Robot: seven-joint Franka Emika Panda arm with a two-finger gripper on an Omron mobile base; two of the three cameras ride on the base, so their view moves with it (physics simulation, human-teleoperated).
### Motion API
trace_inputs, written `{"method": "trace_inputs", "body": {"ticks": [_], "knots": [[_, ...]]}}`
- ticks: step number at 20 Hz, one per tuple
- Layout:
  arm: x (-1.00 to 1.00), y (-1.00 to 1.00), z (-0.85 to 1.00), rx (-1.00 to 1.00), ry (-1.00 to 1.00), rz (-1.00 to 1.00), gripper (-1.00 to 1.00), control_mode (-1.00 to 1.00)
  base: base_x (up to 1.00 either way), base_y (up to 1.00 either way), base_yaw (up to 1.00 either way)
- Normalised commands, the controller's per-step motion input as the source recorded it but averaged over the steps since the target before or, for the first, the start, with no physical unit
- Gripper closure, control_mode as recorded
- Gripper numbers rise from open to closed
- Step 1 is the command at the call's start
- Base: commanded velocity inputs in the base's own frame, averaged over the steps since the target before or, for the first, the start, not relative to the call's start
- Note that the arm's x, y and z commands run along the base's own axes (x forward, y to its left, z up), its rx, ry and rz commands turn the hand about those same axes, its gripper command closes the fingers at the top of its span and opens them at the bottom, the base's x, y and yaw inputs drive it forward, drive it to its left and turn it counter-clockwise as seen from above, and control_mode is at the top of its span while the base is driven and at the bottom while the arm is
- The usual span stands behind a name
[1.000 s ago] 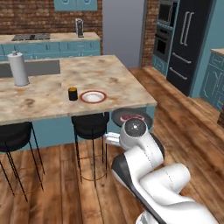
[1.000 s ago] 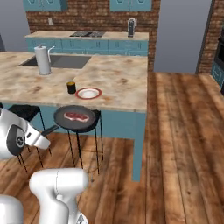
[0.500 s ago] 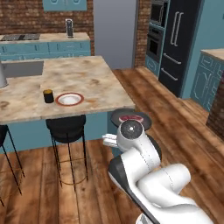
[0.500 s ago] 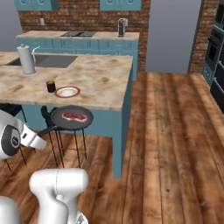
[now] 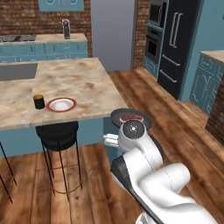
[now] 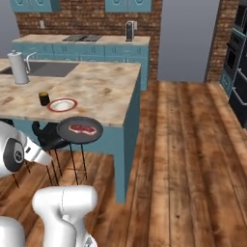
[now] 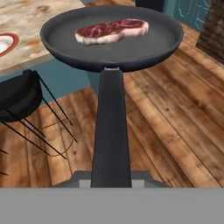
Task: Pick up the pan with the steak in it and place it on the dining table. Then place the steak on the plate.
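Hand view looks straight down the pan's handle (image 7: 110, 131), which runs out from between the gripper's jaws; they are pinched on its near end, and the pan (image 7: 114, 37) hangs level in the air with the steak (image 7: 111, 30) lying flat toward its far side. From the right base view, the pan (image 6: 79, 130) is carried just off the near edge of the dining table (image 6: 103, 94), over the black bar stool (image 6: 50, 140) and the wooden floor, not yet above the stone top. The red-rimmed plate (image 6: 62, 104) waits on the table near that edge, a small black cup (image 6: 44, 98) just beside it. I judge the pickup done; setting the pan down and moving the steak onto the plate remain.
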Motion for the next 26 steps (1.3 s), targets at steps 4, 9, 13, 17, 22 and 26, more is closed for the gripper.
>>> {"method": "trace_inputs", "body": {"ticks": [4, 9, 13, 17, 22, 26], "knots": [[0.00, 0.00, 0.00, 0.00, 0.00, 0.00, 1.00, 1.00, 1.00, -0.17, 0.03], [0.00, 0.00, 0.00, 0.00, 0.00, 0.00, 1.00, 1.00, 1.00, -0.20, 0.03], [0.00, 0.00, 0.00, 0.00, 0.00, 0.00, 1.00, 1.00, 0.96, -0.18, 0.03], [0.09, 0.00, 0.00, 0.00, 0.00, 0.00, 1.00, -1.00, 0.20, -0.02, 0.01], [0.07, 0.00, -0.09, 0.00, 0.00, 0.01, 1.00, -1.00, 0.00, 0.00, 0.00], [0.04, 0.00, -0.35, 0.00, 0.00, 0.08, 1.00, -1.00, 0.00, 0.00, 0.00]]}}
